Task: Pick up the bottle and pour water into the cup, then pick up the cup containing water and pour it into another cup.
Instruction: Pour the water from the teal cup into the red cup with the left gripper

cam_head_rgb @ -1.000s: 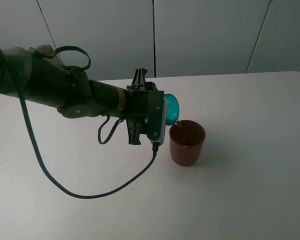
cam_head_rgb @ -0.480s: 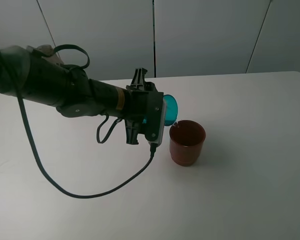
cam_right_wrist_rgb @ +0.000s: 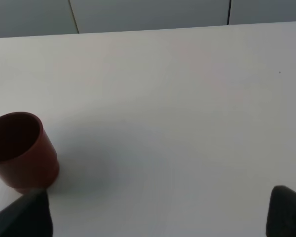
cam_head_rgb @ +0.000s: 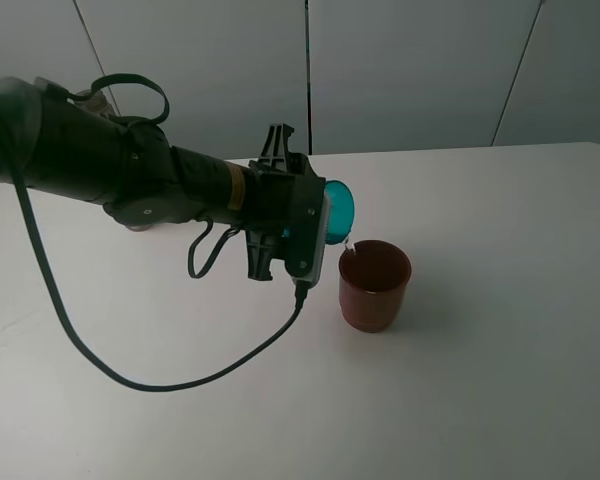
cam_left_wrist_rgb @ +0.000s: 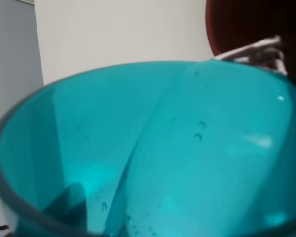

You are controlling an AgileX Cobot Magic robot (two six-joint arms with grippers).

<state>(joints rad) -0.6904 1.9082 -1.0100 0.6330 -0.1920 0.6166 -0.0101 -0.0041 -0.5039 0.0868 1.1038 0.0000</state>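
Observation:
My left gripper (cam_head_rgb: 315, 228) is shut on the cup (cam_head_rgb: 341, 206), a translucent teal tumbler tipped on its side with its mouth over another cup (cam_head_rgb: 375, 284), the squat dark red one on the white table. A thin trickle of water (cam_head_rgb: 348, 246) falls from the teal rim into the red cup. The left wrist view is filled by the teal cup (cam_left_wrist_rgb: 138, 158), with the red cup (cam_left_wrist_rgb: 246, 29) beyond its rim. My right gripper (cam_right_wrist_rgb: 153, 217) is open and empty, hanging over bare table to the right of the red cup (cam_right_wrist_rgb: 19, 150). The bottle is mostly hidden behind my left arm.
A black cable (cam_head_rgb: 180, 385) loops from the left wrist down onto the white table (cam_head_rgb: 500, 380). Grey wall panels (cam_head_rgb: 410, 70) stand behind the table's far edge.
The left arm has lifted and shifted slightly left while keeping the teal cup tipped over the red cup. The red cup has not moved.

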